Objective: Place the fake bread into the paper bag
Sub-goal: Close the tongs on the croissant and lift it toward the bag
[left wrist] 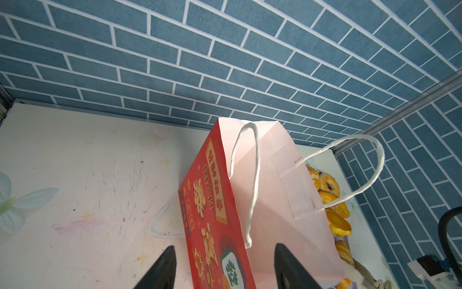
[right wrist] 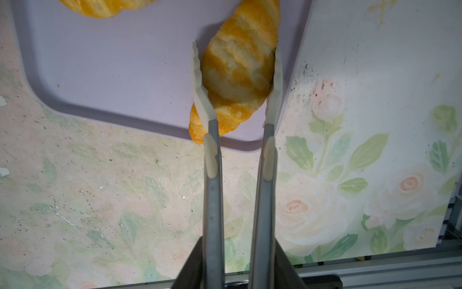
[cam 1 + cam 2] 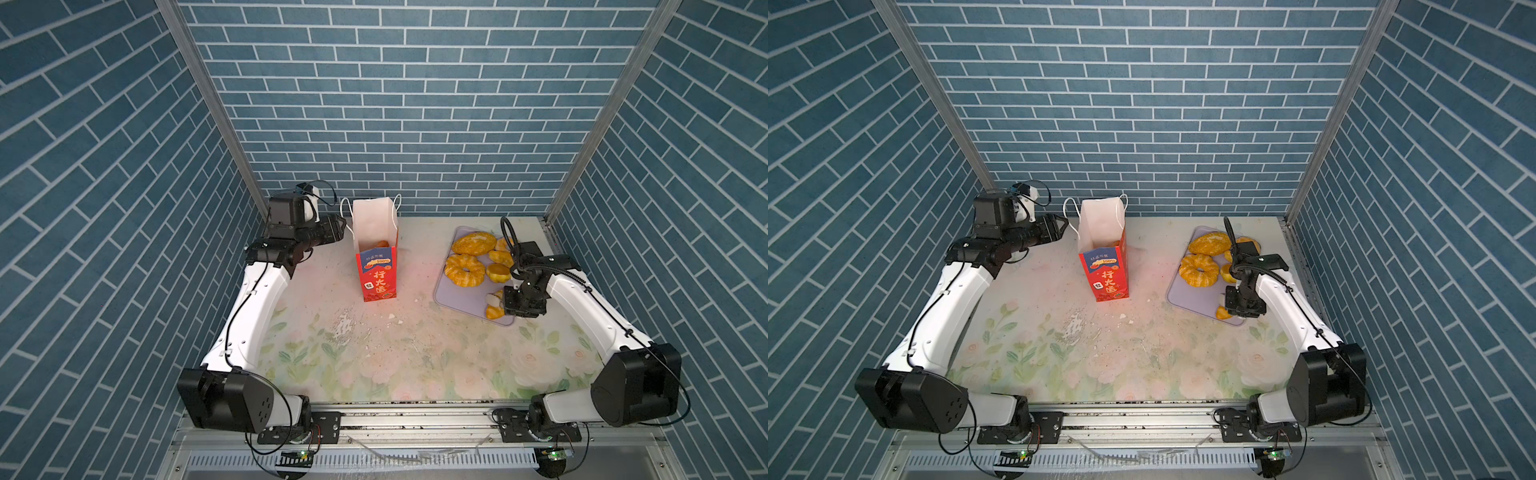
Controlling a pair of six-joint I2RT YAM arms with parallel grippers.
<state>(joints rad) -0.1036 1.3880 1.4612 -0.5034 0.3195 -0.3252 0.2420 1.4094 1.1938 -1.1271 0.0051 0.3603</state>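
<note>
Floral table: your right gripper clamps tongs on croissant, tray 5 o'clock; left gripper spread. Next: lift toward paper bag, 9 o'clock.

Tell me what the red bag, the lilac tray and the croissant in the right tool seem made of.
The red bag: paper, by its crisp folds and matte white lining; printed outside. The lilac tray: probably plastic, smooth with a moulded rounded rim. The croissant: likely foam or soft plastic; orange paint worn to pale, grainy patches.
</note>
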